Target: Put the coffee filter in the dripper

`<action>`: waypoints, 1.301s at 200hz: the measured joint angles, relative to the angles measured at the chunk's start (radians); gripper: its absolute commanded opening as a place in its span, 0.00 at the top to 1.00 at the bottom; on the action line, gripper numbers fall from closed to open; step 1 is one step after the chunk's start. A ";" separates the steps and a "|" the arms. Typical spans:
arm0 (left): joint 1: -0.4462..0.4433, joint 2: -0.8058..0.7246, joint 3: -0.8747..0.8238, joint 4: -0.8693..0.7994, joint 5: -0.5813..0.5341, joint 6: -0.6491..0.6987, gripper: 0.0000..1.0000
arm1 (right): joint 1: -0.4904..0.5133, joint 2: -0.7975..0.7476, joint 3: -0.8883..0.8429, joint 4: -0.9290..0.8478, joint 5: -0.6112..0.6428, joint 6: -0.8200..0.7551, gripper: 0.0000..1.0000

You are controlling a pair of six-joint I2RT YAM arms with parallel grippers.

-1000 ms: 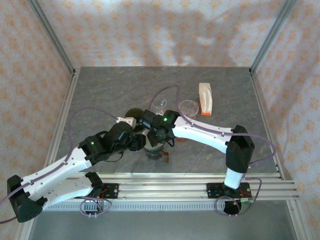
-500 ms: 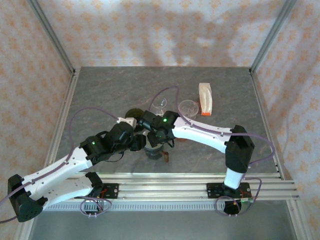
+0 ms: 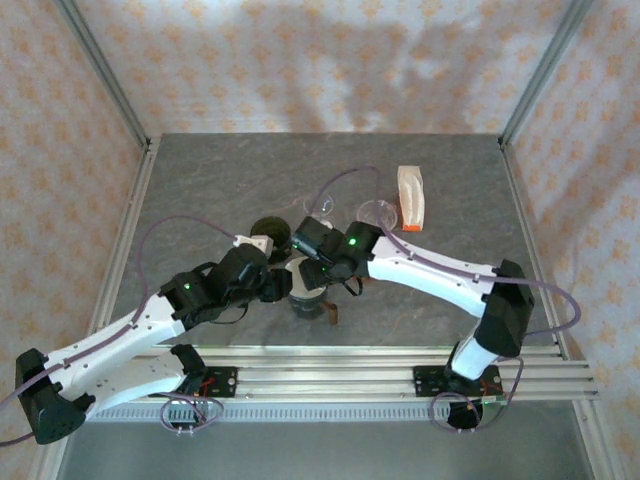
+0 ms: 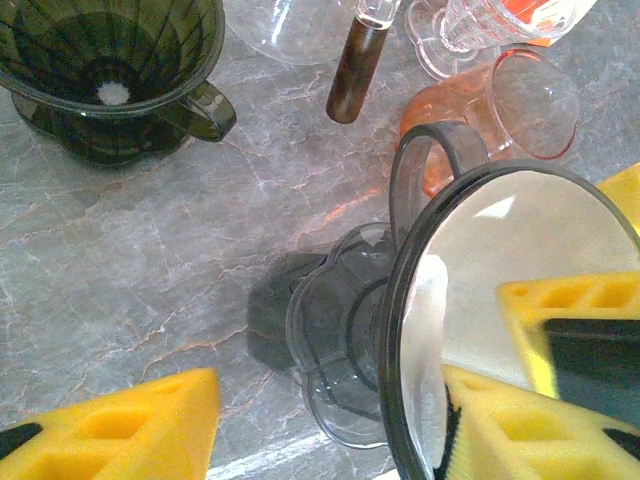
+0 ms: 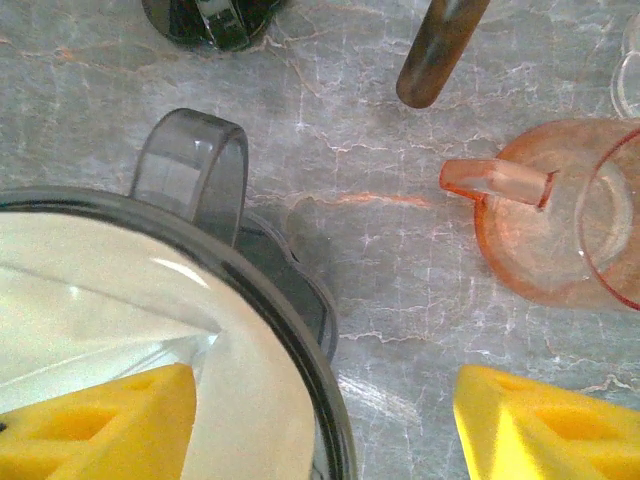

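Note:
A grey see-through dripper [image 4: 340, 345] stands on the table near the front, with the white coffee filter [image 4: 470, 250] lining its inside. My left gripper [image 4: 330, 410] is open across the dripper's wall. One yellow finger is inside the cone and the other finger [image 4: 120, 425] is off to the side over the table. From the other side, my right gripper [image 5: 325, 410] also stands open over the dripper [image 5: 195, 170]. Its left finger [image 5: 100, 425] rests inside on the filter [image 5: 120, 290], and its right finger is out over bare table. Both grippers meet at the dripper [image 3: 305, 298] in the top view.
A dark dripper [image 4: 110, 70] sits just behind, an orange see-through cup [image 5: 570, 230] to the right, and a brown stick [image 5: 437, 50] lies between. Farther back are a clear glass [image 3: 321, 207], a clear cup [image 3: 377, 213] and a filter packet [image 3: 411, 197].
My right arm has swung to the right, its gripper shifting slightly right and back over the dripper. The left arm has stayed still.

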 measured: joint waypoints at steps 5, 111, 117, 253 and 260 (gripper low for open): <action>0.000 0.000 -0.001 0.001 0.000 -0.003 0.43 | 0.000 -0.008 -0.004 0.001 0.002 0.002 0.32; 0.000 0.000 -0.003 0.011 0.004 -0.006 0.44 | -0.009 -0.040 -0.067 0.009 0.006 0.037 0.50; 0.000 0.000 -0.004 0.013 0.004 -0.006 0.44 | -0.009 -0.040 -0.067 0.011 0.005 0.037 0.51; 0.000 0.000 -0.014 0.035 0.007 -0.006 0.44 | -0.009 -0.040 -0.065 0.059 -0.036 0.077 0.86; 0.000 0.000 -0.015 0.035 0.007 -0.006 0.44 | -0.010 -0.040 -0.064 0.065 -0.038 0.079 0.87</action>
